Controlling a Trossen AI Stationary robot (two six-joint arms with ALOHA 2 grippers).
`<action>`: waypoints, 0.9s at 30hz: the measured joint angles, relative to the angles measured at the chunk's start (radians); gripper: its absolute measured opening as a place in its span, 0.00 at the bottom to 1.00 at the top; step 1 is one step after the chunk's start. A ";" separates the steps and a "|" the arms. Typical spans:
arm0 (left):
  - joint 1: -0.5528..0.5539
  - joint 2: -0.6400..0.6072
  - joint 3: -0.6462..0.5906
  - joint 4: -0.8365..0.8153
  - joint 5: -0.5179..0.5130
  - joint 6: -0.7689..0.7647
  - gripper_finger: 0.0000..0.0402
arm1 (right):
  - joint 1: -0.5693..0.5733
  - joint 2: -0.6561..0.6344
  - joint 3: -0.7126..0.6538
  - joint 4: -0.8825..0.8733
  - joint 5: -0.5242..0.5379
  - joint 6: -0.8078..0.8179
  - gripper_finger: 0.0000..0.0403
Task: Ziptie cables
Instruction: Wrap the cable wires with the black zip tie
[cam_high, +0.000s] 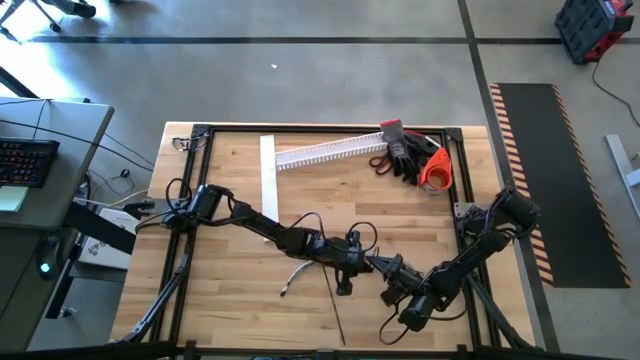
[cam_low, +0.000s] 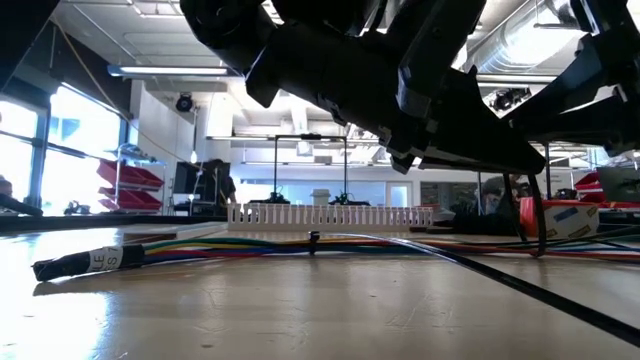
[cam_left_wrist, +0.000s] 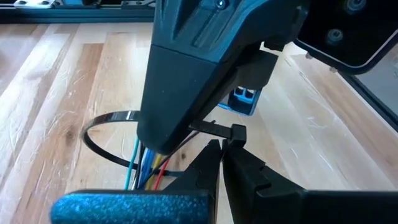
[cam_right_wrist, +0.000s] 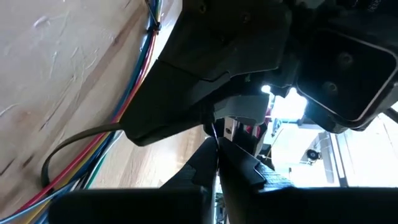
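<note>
The cables (cam_high: 312, 232) curl across the middle of the table, and their labelled end (cam_low: 90, 262) lies flat. In the left wrist view several coloured wires (cam_left_wrist: 144, 167) pass through a loose black ziptie loop (cam_left_wrist: 93, 138). Another ziptie (cam_low: 313, 240) is wrapped around the bundle. My left gripper (cam_left_wrist: 221, 147) and right gripper (cam_right_wrist: 216, 144) meet tip to tip over the cables at the table's middle, near its front edge (cam_high: 368, 264). Both are shut on the ziptie. A spare ziptie (cam_high: 334, 300) lies straight on the wood near the front edge. My left gripper pinches the ziptie right at its square head (cam_left_wrist: 237, 132) between the two fingertips. The loop stands out beyond the fingers, around the wires and above the table. My right gripper is shut on a thin black strip (cam_right_wrist: 214, 130) that runs out from between its fingertips. Which part of the ziptie this is I cannot tell, as the left gripper fills the view behind it.
Toward the far edge lie a white slotted channel (cam_high: 330, 152), a flat white strip (cam_high: 268, 172), black gloves (cam_high: 405, 156) and an orange tape roll (cam_high: 437, 173). A black frame (cam_high: 200, 135) borders the wooden table. Bare wood shows at the near left.
</note>
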 joint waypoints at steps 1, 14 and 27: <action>0.000 0.000 0.000 0.000 0.000 0.000 0.00 | 0.000 0.000 0.000 0.000 -0.002 0.000 0.00; 0.029 0.000 0.000 -0.001 0.117 -0.036 0.00 | 0.001 0.000 0.000 0.040 -0.033 -0.012 0.00; 0.056 0.000 0.000 0.007 0.207 -0.085 0.00 | 0.026 0.014 0.026 0.078 -0.030 -0.061 0.00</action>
